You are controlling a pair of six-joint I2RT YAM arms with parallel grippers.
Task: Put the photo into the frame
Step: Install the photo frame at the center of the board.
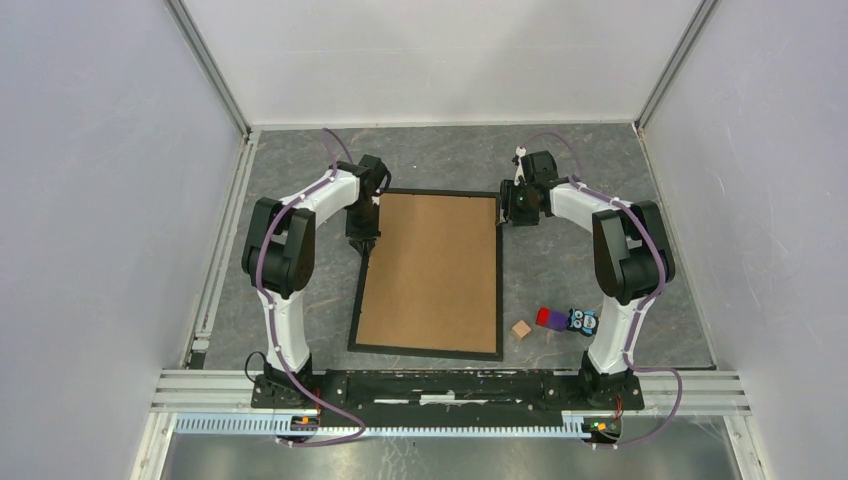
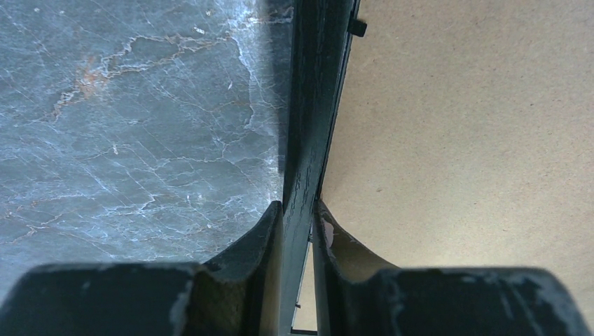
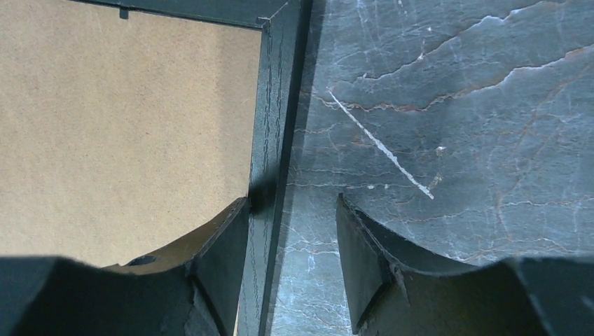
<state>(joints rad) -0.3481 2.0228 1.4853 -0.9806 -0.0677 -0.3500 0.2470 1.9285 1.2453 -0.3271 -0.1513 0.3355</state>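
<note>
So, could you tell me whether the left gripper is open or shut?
Shut: the left gripper's fingers pinch the frame's black rail from both sides.

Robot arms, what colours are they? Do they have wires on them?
The left arm and right arm are white tubes with chunky black joints. A thin purple cable runs along each. The left gripper and right gripper are black, with curved fingers scuffed pale at the edges.
</note>
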